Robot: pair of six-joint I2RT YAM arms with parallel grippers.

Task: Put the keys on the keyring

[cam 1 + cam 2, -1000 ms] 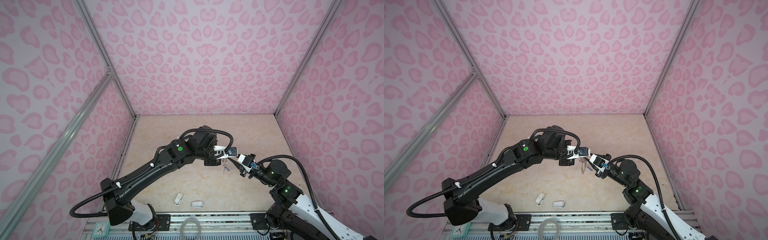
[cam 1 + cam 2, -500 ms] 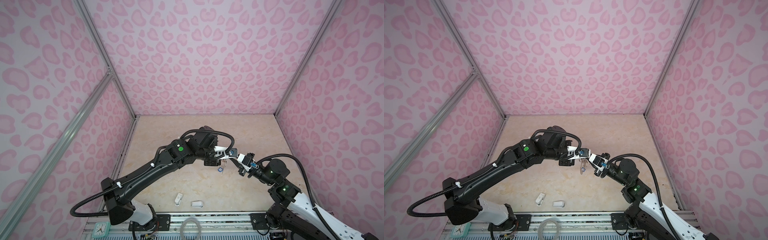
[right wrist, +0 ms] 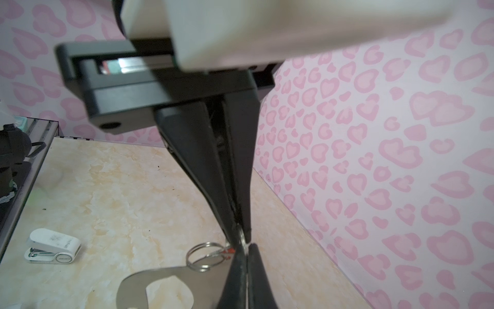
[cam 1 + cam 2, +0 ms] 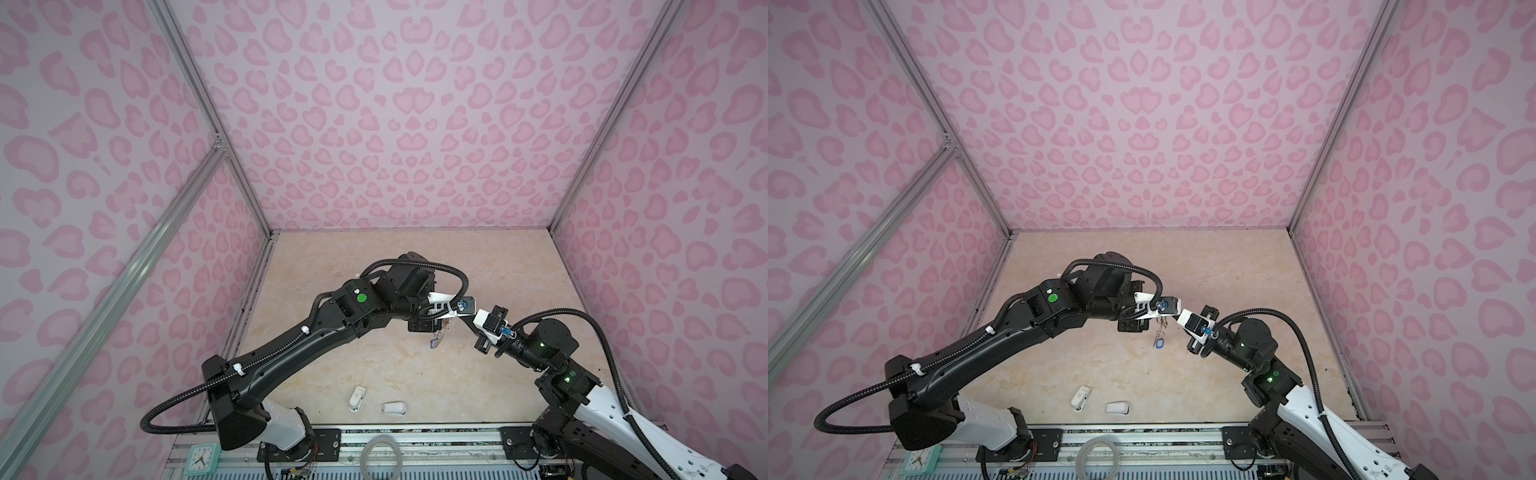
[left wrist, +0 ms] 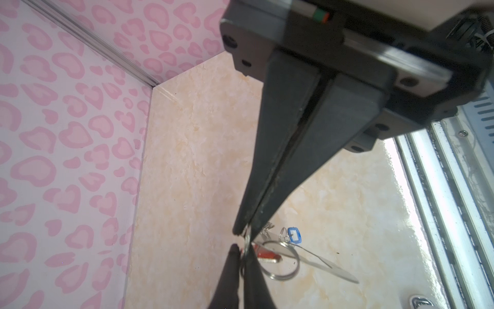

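Above the table (image 4: pixel 374 270), left gripper (image 5: pixel 244 232) and right gripper (image 3: pixel 240 236) both pinch a wire ring (image 5: pixel 247 242); keyring (image 3: pixel 160 283) (blue-tagged key (image 4: pixel 434 343) too) hangs below.

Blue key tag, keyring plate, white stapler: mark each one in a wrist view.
blue key tag (image 5: pixel 294 235): left wrist view, on its pale label window.
keyring plate (image 3: pixel 131 290): right wrist view, on the grey metal beside the oval cut-out.
white stapler (image 3: pixel 53 242): right wrist view, on its top cover.
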